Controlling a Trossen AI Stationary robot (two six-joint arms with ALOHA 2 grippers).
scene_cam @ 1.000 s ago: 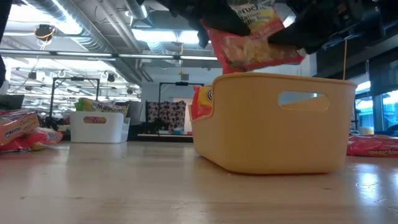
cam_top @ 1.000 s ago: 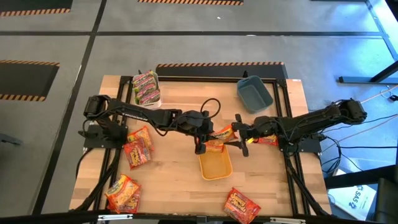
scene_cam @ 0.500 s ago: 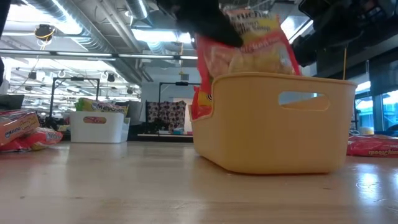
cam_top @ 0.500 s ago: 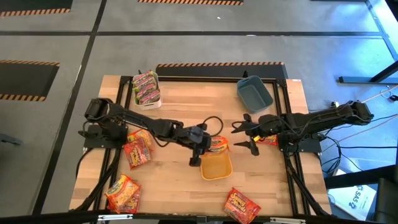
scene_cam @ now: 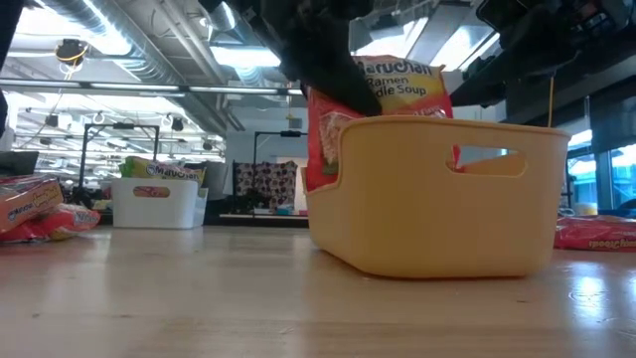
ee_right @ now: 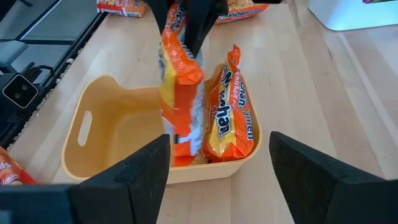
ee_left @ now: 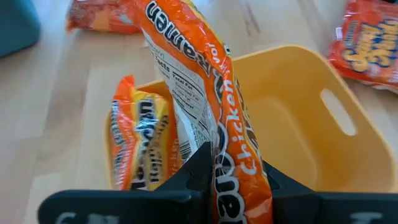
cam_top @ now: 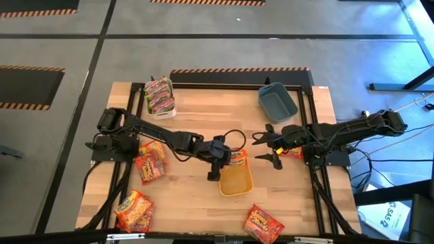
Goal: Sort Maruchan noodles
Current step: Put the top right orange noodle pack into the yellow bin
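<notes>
Left wrist view | left gripper (ee_left: pixel 214 186) pinches orange packet (ee_left: pixel 205 93) upright inside yellow bin (ee_left: pixel 298 118)

— Orange packet (ee_left: pixel 208 118)?
— Upright on its short edge inside the yellow bin (ee_left: pixel 292 118), label reading "Ramen" and "Chicken", pinched at its top edge.
— Second orange packet (ee_left: pixel 140 140)?
— Also on edge, just beside the first, against the bin's end wall.
— Green-pink packets (cam_top: pixel 159 95)?
— Stacked in the white bin (cam_top: pixel 166 110), upper left of the high view.
— Red ones?
— Loose on the table (cam_top: pixel 190 203): two at centre left (cam_top: pixel 150 160), two lower left (cam_top: pixel 133 211), one at bottom centre (cam_top: pixel 262 224), one centre right (cam_top: pixel 293 152).
</notes>
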